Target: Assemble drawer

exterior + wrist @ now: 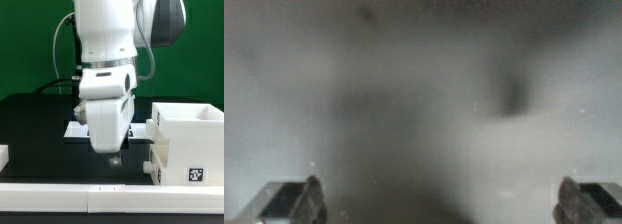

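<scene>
The drawer's large white housing [185,140] stands at the exterior view's right, with a black-and-white tag on its front face. A small white piece [3,156] shows at the exterior view's left edge, cut off by the frame. My gripper [113,157] points down at the black table just to the left of the housing and holds nothing. In the wrist view the gripper [445,205] is open, its fingers [295,200] wide apart over a blurred grey surface with nothing between them.
The marker board [73,129] lies on the black table behind the arm, partly hidden by it. A white rail [100,194] runs along the table's front edge. A green wall stands behind.
</scene>
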Controlling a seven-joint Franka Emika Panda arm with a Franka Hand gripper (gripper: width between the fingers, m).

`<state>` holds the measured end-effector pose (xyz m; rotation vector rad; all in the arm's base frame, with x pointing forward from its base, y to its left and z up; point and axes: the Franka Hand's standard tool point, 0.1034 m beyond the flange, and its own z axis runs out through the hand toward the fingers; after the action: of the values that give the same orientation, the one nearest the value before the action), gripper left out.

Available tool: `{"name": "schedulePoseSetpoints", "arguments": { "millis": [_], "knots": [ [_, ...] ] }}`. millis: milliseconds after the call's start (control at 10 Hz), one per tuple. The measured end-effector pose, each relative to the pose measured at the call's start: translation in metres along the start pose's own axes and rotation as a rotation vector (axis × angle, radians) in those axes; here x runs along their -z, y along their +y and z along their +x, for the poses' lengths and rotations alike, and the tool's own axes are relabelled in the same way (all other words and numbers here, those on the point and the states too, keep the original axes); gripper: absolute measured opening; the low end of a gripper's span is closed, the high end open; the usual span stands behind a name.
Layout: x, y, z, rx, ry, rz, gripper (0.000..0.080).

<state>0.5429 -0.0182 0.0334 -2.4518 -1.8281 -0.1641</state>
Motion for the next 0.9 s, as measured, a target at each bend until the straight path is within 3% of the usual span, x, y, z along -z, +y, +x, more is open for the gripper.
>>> {"name": "schedulePoseSetpoints", "arguments": {
  "millis": [100, 200, 300, 400, 500, 900],
  "knots": [
    [0.013, -0.019, -0.010, -0.066, -0.015, -0.015, 0.0648],
    [0.026, -0.038, -0.012, -0.152, -0.027, -0.013, 0.0648],
    [0.045, -0.053, -0.005, -0.263, -0.034, -0.033, 0.0648],
    [0.052, -0.068, 0.000, -0.291, -0.033, -0.060, 0.0648],
    [0.054, -0.077, 0.002, -0.282, -0.034, -0.066, 0.0648],
    [0.051, -0.073, -0.001, -0.291, -0.033, -0.062, 0.0648]
  ]
}}
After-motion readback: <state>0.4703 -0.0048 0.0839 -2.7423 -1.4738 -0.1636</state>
